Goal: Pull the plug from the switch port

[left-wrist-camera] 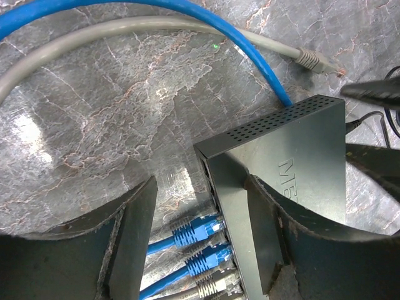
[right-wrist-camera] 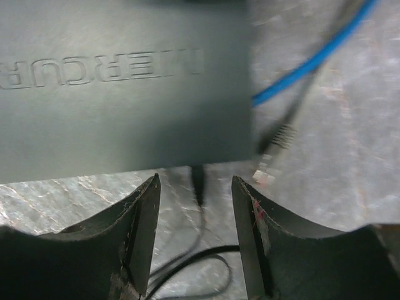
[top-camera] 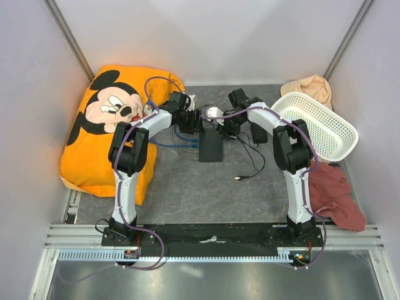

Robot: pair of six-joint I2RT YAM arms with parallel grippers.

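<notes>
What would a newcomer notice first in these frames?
The orange Mickey Mouse cushion at far left grabs the eye first, opposite a white basket at far right. Between them sits the black switch, mid-table. The left wrist view shows blue plugs seated in its side, with the open left gripper straddling that corner.

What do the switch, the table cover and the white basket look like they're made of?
Switch: likely matte black plastic or painted metal; dull sheen, embossed lettering, punched vents.
Table cover: seems a grey marble-patterned mat; veined, slightly glossy.
Basket: probably white moulded plastic, lattice walls.
</notes>
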